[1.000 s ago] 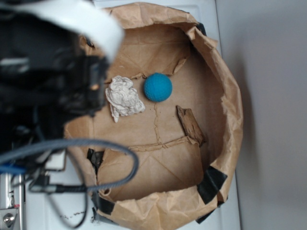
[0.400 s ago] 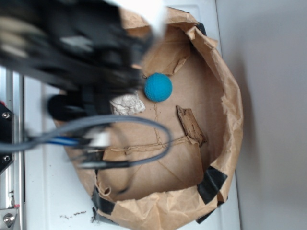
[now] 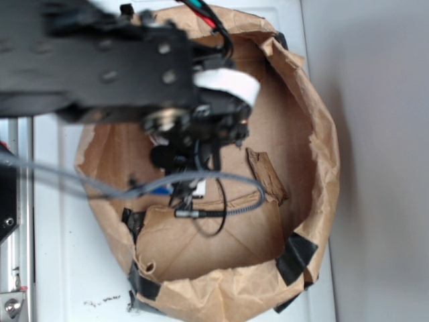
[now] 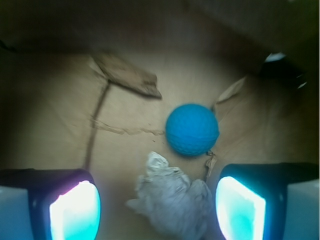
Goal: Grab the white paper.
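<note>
Two wide-open fingers (image 4: 75,210) of the gripper (image 4: 157,212) are seen on each side of the white paper (image 4: 172,202), probably not touching it, beside the blue ball (image 4: 192,129).

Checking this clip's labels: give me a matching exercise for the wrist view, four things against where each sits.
Things:
1. white paper
2. blue ball
3. brown cardboard scrap
4. gripper

Places:
A. upper left, lying flat on the bag floor
B. between the two fingers, low in the picture
C. open, one finger at each lower corner
D. just beyond the paper wad, near the centre

Pairs: 1-B, 2-D, 3-A, 4-C
</note>
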{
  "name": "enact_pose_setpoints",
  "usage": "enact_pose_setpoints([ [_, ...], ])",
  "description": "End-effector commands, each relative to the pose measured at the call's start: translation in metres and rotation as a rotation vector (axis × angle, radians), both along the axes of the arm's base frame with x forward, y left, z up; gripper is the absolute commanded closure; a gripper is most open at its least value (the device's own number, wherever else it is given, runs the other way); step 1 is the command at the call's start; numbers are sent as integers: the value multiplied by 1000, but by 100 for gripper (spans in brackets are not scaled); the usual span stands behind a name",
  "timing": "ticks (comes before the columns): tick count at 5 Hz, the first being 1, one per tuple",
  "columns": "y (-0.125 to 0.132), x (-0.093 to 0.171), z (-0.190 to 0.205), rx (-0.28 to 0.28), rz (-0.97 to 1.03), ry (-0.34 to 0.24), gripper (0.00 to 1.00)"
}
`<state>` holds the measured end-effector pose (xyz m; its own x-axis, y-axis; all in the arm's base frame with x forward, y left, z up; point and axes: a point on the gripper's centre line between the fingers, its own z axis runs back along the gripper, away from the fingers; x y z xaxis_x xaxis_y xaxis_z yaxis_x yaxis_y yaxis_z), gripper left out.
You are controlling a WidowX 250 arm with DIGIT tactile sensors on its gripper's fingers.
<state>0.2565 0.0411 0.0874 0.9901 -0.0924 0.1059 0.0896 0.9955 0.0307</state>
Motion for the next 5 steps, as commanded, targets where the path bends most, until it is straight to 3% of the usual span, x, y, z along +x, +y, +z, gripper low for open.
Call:
enact_pose_setpoints([
  [1, 30, 6, -13, -14, -3, -61, 0],
  [2, 32, 7, -39, 38, 8, -43, 0],
  [3, 31, -6, -52, 49, 13, -45, 100],
  [5, 35, -17, -43, 29, 70, -114, 100],
])
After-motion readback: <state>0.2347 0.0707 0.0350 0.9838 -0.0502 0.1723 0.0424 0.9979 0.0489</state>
